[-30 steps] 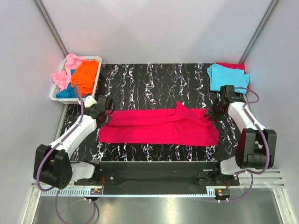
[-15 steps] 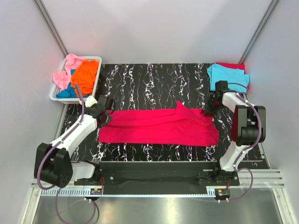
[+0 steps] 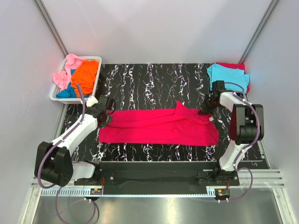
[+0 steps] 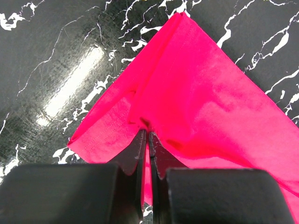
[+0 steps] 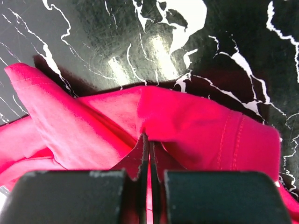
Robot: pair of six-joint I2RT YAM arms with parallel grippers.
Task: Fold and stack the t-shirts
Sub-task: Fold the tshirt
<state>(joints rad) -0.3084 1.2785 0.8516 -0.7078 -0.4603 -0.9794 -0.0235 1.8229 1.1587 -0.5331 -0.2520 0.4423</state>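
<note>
The large crimson-red t-shirt lies folded into a long band across the middle of the black marbled table. My left gripper is shut on its far left corner, with cloth pinched between the fingers. My right gripper is shut on its far right corner. A folded cyan t-shirt lies on top of a folded red one at the far right corner. Orange, pink and blue shirts sit crumpled in the white basket.
The white slotted basket stands on the table's far left corner. The folded stack takes up the far right corner. Grey walls close in the left, right and back. The table shows bare behind the shirt.
My right arm has swung its elbow in and the gripper has shifted slightly left and away along the shirt's far right corner. The left gripper has hardly moved.
</note>
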